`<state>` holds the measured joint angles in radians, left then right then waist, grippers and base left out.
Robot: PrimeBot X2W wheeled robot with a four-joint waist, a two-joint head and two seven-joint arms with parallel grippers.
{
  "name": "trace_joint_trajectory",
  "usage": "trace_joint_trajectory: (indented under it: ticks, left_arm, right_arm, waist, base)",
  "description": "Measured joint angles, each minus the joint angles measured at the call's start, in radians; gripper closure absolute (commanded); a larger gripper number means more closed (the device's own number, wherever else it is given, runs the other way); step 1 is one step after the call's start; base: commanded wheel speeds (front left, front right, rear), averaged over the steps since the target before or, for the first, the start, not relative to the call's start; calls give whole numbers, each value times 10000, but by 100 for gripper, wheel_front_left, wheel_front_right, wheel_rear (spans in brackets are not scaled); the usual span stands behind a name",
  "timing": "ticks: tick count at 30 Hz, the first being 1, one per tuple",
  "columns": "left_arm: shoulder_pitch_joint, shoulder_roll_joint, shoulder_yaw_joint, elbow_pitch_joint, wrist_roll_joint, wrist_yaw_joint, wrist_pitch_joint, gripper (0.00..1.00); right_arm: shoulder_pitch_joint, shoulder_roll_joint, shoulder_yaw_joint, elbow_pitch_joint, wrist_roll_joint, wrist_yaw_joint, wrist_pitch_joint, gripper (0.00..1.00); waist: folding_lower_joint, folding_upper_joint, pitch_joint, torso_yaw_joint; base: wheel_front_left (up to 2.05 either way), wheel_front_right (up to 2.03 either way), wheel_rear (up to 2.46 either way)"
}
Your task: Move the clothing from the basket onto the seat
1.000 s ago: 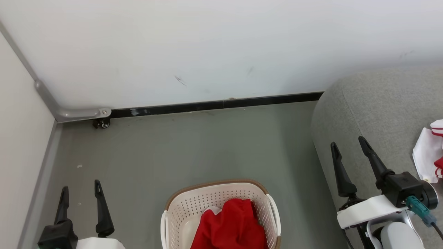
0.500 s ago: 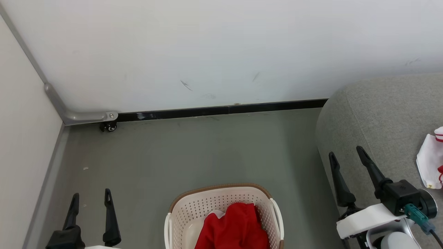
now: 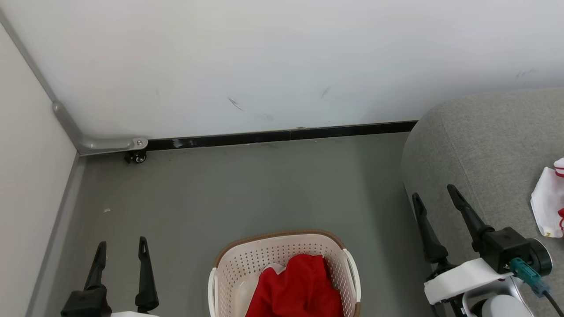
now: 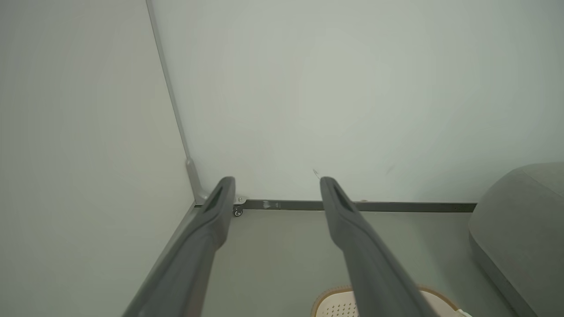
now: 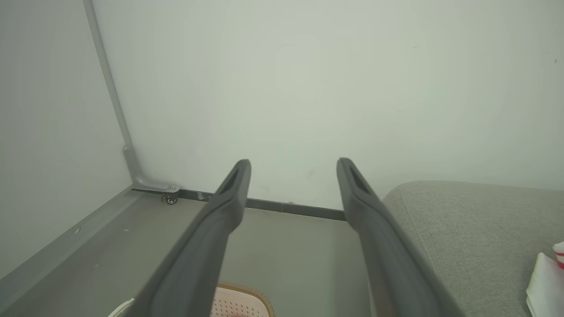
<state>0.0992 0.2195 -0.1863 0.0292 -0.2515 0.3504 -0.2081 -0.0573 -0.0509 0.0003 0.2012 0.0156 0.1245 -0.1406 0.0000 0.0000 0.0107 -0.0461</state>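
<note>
A cream perforated basket (image 3: 246, 264) with a brown rim stands on the floor at the bottom centre, and a crumpled red garment (image 3: 299, 288) lies in it. A second garment (image 3: 548, 200), mostly white with red stripes, rests on the grey sofa (image 3: 489, 145) at the right edge. My left gripper (image 3: 122, 248) is open at the lower left, beside the basket. Open too, my right gripper (image 3: 434, 196) hangs over the sofa's rounded left edge. The left wrist view catches the basket (image 4: 328, 306) rim and the sofa (image 4: 520, 211). In the right wrist view are the sofa (image 5: 476, 229) and the white garment (image 5: 546, 281).
A white wall runs across the back with a dark skirting strip (image 3: 273, 135). A white partition (image 3: 26, 176) with a grey frame and a small caster wheel (image 3: 134, 157) closes the left side. Grey floor (image 3: 246, 185) lies between the basket and the wall.
The whole head view has shifted slightly, so the camera moved. Both grippers stay open; the right one sits a little lower and further left in the picture. The garments have not moved.
</note>
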Motion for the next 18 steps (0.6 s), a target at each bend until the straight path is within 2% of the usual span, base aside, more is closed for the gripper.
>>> trace_joint_trajectory:
  ticks: [18]
  left_arm:
    - [-7,105,-255,-107,86,-153,213,0]
  right_arm:
    - [12,4,-23,-410,27,0,174,0]
  waist:
    - [0,0,346,-7]
  base:
    - [0,0,0]
